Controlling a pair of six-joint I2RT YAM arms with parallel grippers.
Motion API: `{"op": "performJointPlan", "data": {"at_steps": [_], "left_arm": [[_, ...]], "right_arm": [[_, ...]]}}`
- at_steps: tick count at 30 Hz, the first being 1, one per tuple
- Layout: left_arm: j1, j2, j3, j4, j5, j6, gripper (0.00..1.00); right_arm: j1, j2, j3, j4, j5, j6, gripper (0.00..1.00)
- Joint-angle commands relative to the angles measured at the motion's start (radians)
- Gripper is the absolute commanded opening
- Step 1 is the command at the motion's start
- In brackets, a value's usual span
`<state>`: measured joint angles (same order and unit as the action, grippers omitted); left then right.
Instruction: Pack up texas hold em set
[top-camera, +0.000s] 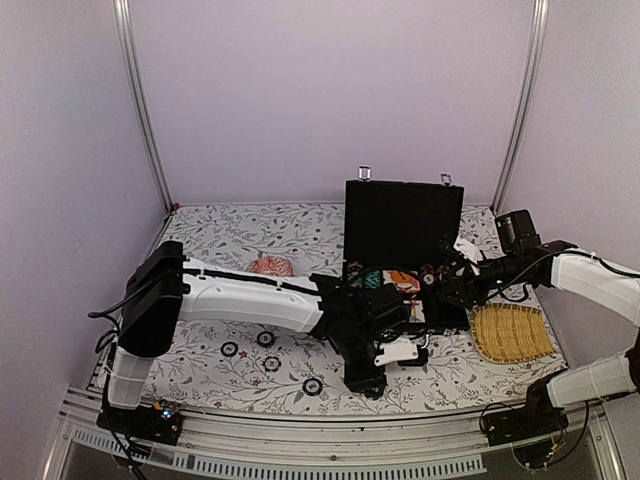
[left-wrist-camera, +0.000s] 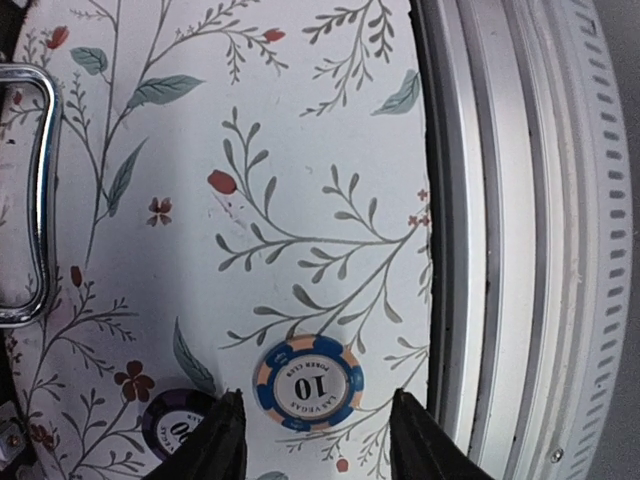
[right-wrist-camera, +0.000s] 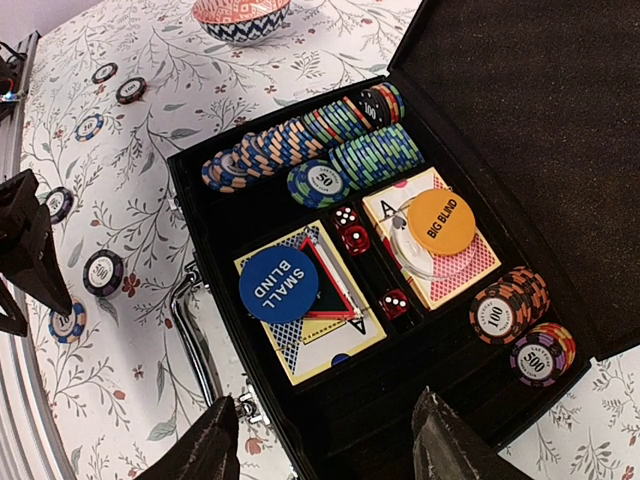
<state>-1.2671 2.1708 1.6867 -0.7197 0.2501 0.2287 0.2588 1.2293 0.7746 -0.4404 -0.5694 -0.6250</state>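
Note:
The black briefcase lies open, its lid upright and its silver handle toward the front. Inside are rows of poker chips, an orange disc on the red-pink card deck, a blue disc and red dice. My left gripper is open low over the cloth, its fingers either side of a blue-and-orange chip without touching it. A purple chip is half hidden by one finger. My right gripper hangs open over the case's near edge, empty.
Loose chips lie on the floral cloth left of the case. A pink patterned bowl sits behind the left arm. The yellow woven tray is right of the case. The table's metal rail runs just beside the left gripper.

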Motion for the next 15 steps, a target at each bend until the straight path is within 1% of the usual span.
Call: {"op": "performJointPlan", "data": {"at_steps": [1,7,15], "left_arm": [[-0.028,0.041,0.040,-0.019,-0.013,0.070,0.51],[-0.041,0.097,0.067,-0.065,-0.082,0.094,0.51],[-0.052,0.116,0.065,-0.071,-0.125,0.111,0.49]], "right_arm": [[-0.006,0.016,0.002,0.012,0.003,-0.005,0.60],[-0.005,0.018,0.003,0.012,0.002,-0.007,0.60],[-0.006,0.025,0.002,0.011,0.003,-0.007,0.60]]}}
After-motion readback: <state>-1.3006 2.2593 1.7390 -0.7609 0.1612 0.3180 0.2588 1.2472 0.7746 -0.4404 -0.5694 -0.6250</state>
